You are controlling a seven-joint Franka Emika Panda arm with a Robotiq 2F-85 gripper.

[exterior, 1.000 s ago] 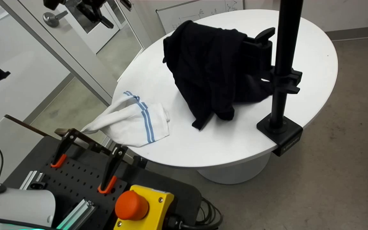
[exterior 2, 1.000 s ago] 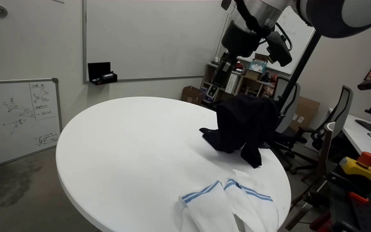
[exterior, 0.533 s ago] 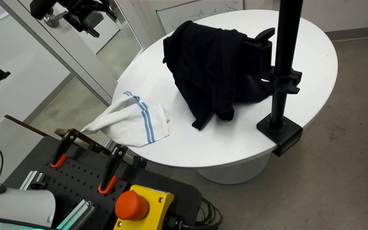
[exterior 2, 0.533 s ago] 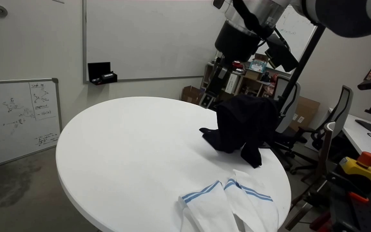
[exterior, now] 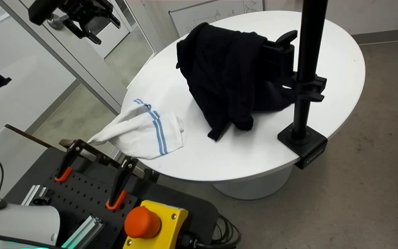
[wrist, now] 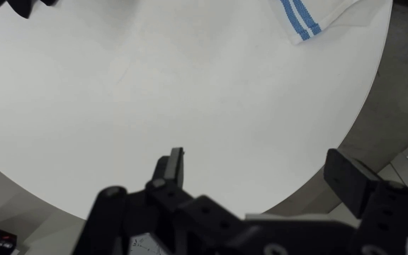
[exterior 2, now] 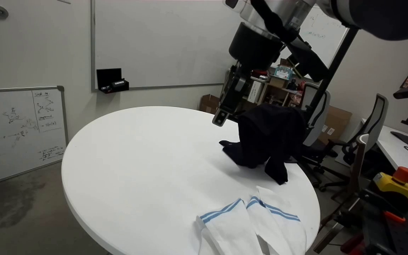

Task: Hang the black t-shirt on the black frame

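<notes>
The black t-shirt (exterior: 219,69) is draped over the arm of the black frame (exterior: 309,41) and hangs down, its lower ends touching the table. The shirt also shows in an exterior view (exterior 2: 266,138), with the frame's post (exterior 2: 336,63) behind it. A dark edge of the shirt (wrist: 21,5) shows at the top left of the wrist view. My gripper (exterior: 108,34) is open and empty in the air, apart from the shirt. It also shows in an exterior view (exterior 2: 220,117). In the wrist view its two fingers are wide apart (wrist: 255,152) with only table and floor between them.
A white towel with blue stripes (exterior: 147,135) lies on the round white table (exterior: 199,166). The frame's base (exterior: 302,141) is clamped at the table edge. A dark cart with a yellow and orange emergency stop (exterior: 157,224) and clamps stands beside the table.
My gripper has moved left and down in both exterior views, away from the shirt. It stays open. The shirt, frame and towel have not moved.
</notes>
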